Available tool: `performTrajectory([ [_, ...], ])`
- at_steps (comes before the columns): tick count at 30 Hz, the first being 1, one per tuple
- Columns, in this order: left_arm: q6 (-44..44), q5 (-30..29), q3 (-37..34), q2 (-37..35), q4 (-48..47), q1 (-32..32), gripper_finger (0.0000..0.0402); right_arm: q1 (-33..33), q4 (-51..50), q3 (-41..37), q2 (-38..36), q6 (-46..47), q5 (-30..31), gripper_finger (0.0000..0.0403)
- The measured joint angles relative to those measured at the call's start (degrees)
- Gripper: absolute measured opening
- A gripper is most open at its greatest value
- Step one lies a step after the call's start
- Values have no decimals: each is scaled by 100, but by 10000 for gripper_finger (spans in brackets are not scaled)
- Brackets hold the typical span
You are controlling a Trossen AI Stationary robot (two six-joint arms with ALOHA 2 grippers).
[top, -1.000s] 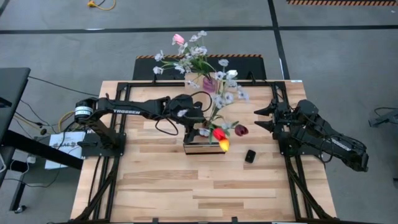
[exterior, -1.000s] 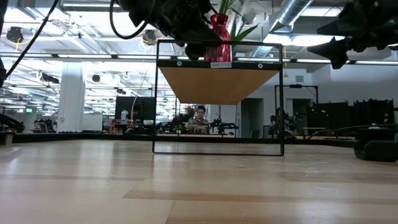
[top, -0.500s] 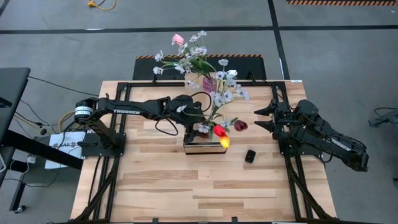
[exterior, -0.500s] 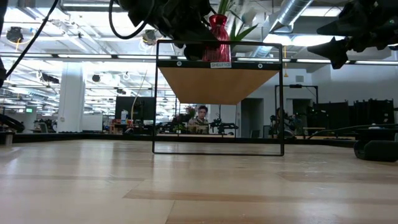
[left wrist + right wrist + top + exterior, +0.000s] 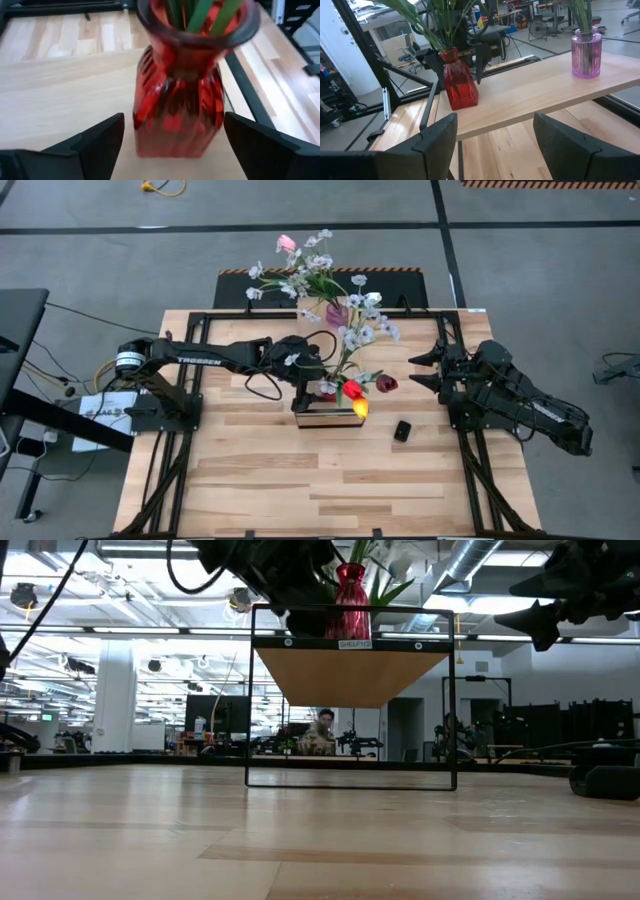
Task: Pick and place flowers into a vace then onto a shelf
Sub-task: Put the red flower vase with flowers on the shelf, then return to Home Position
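Note:
A red glass vase (image 5: 180, 105) full of flowers (image 5: 345, 340) on green stems stands by its base on the near end of the light-wood shelf (image 5: 530, 100). Red, yellow and maroon tulips hang over the near side. My left gripper (image 5: 174, 120) is open around the vase's lower body. One dark finger (image 5: 100, 137) stands on each side of the vase, and neither touches it. In the low view the vase (image 5: 350, 605) stands upright on the shelf (image 5: 350, 675). My right gripper (image 5: 420, 370) waits open at the table's right side, facing the shelf.
A purple vase (image 5: 586, 52) with pale blossoms and a pink tulip stands on the shelf's far end (image 5: 337, 313). A small black object (image 5: 402, 430) lies on the table right of the shelf. A person (image 5: 322, 730) sits in the room behind. The near half of the table (image 5: 320, 490) is bare wood.
In the low view my left gripper's dark finger has drawn off the red vase's side, so more of the vase shows. The vase stays upright on the shelf. From above, the red and maroon tulip heads have shifted a little toward the far edge.

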Motion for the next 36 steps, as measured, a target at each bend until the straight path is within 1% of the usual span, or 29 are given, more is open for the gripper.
performTrajectory([
  [3, 39, -229, 0, -99, -110, -70, 333, 0, -3, 0, 0, 0, 0, 256],
  [8, 76, -290, 0, -329, -334, -150, 333, 18, -18, 1, 0, 4, 1, 256],
  [11, 42, -405, 0, -429, -627, -187, 333, 42, -20, 2, 0, 4, 0, 256],
  [18, 54, -402, 0, -534, -1205, -343, 332, 66, -18, 2, 0, 4, 0, 256],
  [21, 13, -540, -2, -674, -1507, -414, 332, 66, -18, 2, 0, 4, 0, 256],
  [25, -67, -716, -2, -1076, -1764, -506, 332, 66, -16, 2, 0, 7, 0, 256],
  [32, -143, -1214, -2, -2035, -2084, -660, 332, 66, -14, 2, 0, 4, 0, 256],
  [36, -223, -1254, -2, -2678, -2409, -736, 332, 66, 1, 2, -1, -7, 2, 256],
])
